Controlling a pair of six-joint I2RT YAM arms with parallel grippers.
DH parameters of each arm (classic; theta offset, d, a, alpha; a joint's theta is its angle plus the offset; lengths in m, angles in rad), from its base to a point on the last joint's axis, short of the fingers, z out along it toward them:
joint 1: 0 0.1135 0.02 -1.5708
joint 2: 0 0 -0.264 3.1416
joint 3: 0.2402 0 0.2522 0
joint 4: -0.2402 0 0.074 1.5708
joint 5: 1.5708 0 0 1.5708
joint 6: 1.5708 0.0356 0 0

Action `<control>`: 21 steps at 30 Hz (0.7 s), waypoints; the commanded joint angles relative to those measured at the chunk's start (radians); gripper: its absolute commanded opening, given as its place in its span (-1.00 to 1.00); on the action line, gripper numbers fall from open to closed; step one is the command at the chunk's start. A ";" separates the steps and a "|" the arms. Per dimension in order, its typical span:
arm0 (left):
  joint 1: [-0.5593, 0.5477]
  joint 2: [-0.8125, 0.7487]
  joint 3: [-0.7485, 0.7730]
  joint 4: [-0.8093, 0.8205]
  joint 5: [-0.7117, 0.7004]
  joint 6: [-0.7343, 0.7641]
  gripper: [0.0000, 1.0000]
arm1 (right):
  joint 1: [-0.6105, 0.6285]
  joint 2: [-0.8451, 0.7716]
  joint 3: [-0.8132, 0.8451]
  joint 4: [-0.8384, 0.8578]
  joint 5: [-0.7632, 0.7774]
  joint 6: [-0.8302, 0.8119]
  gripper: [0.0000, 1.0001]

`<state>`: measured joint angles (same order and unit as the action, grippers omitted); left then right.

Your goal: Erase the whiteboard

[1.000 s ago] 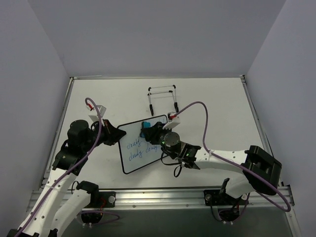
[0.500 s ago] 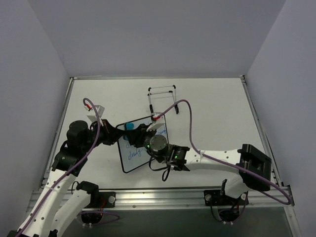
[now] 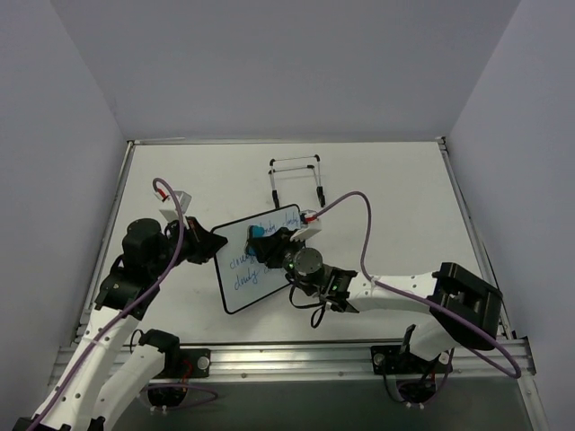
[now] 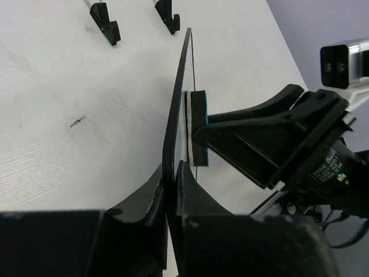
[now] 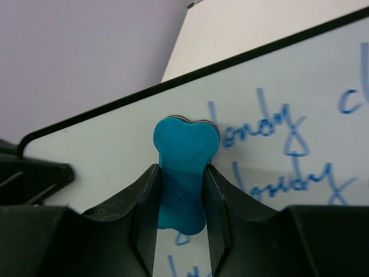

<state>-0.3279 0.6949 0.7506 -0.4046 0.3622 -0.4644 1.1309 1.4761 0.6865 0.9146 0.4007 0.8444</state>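
Top view: the black-framed white rectangular whiteboard (image 3: 241,277), blue-lettered, is held, apparently tilted, over the white counter (image 3: 395,197). Left wrist: its edge is clamped by the left end effector (image 4: 171,173). Right wrist: a blue bone-shaped eraser (image 5: 185,144), gripped by the right end effector (image 5: 181,173), is pressed against it.

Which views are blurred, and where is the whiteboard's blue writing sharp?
Top external: evenly lit, sharp, but writing on the whiteboard is too small to read. Left wrist: the left gripper is dark and soft. Right wrist: the right gripper blurs; the eraser and writing are sharp.
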 commanded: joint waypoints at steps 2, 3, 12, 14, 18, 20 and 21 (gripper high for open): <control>-0.053 -0.009 0.018 -0.014 0.152 0.093 -0.95 | -0.080 0.053 -0.126 -0.146 -0.025 0.025 -1.00; -0.054 -0.008 0.018 -0.013 0.152 0.093 -0.95 | -0.083 0.046 -0.136 -0.149 -0.020 0.031 -1.00; -0.056 -0.003 0.016 -0.005 0.164 0.092 -0.95 | -0.046 0.042 0.088 -0.178 -0.118 -0.082 -1.00; -0.057 -0.005 0.015 -0.005 0.169 0.092 -0.95 | -0.023 0.039 0.146 -0.210 -0.114 -0.117 -1.00; -0.066 0.003 0.015 0.001 0.182 0.095 -0.95 | -0.045 0.033 0.203 -0.230 -0.112 -0.142 -1.00; -0.068 0.008 0.015 0.003 0.193 0.095 -0.95 | -0.077 0.033 0.183 -0.227 -0.118 -0.142 -1.00; -0.068 0.011 0.015 0.004 0.199 0.096 -0.95 | -0.112 0.035 0.148 -0.218 -0.144 -0.136 -1.00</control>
<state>-0.3481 0.6945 0.7509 -0.3779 0.3561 -0.4057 1.0718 1.4921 0.8589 0.7219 0.3431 0.7303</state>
